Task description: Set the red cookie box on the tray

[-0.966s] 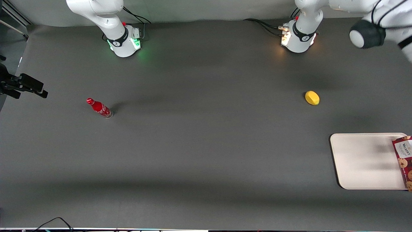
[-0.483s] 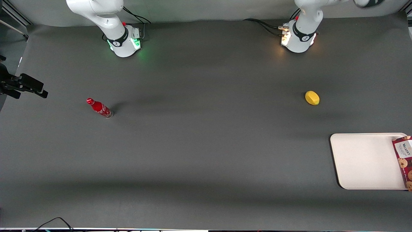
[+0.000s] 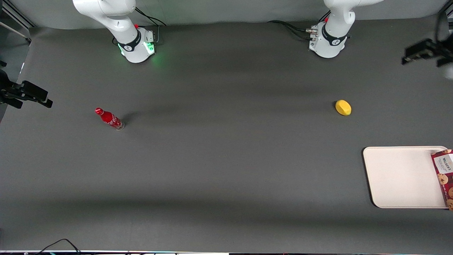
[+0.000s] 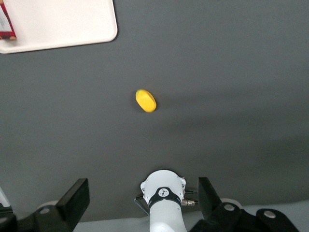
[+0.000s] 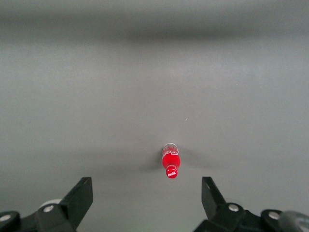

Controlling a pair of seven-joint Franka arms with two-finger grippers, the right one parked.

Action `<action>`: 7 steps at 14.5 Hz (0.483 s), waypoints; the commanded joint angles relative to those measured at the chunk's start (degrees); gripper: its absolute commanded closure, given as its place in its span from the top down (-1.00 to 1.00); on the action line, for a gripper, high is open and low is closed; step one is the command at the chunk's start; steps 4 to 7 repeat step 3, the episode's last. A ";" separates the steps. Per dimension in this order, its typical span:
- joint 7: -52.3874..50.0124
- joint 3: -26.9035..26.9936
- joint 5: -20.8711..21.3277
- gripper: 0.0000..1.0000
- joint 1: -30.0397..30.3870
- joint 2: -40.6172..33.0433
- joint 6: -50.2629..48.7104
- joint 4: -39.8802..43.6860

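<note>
From the front, a dark grey mat [image 3: 226,159] covers the whole table, lit unevenly with soft bands of shadow, and a pale wall runs along its edge by the two arm bases. The tray [image 3: 400,177] lies toward the working arm's end, near the front camera, and the red cookie box [image 3: 445,179] rests flat on the tray's outer edge, partly cut off by the frame. A yellow lemon [image 3: 343,107] sits on the mat farther from the camera than the tray. A red bottle [image 3: 109,118] stands toward the parked arm's end. The gripper [image 3: 424,53] hangs high above the mat at the working arm's end, well apart from the tray.

The left wrist camera looks down from high up: the gripper [image 4: 144,205] has its fingers [image 4: 72,199] spread wide with nothing between them. Below lie the lemon [image 4: 146,100], a corner of the tray [image 4: 72,24] with the cookie box [image 4: 6,21] on it, and the arm's white base [image 4: 164,198].

The right wrist camera shows the bottle [image 5: 171,162] upright on bare mat.
</note>
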 commanded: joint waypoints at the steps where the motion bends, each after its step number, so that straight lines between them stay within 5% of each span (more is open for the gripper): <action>1: 0.91 -0.24 0.03 1.00 0.63 -6.90 4.42 -10.55; 7: 0.65 -0.24 -0.06 1.00 0.54 -4.87 4.25 -8.62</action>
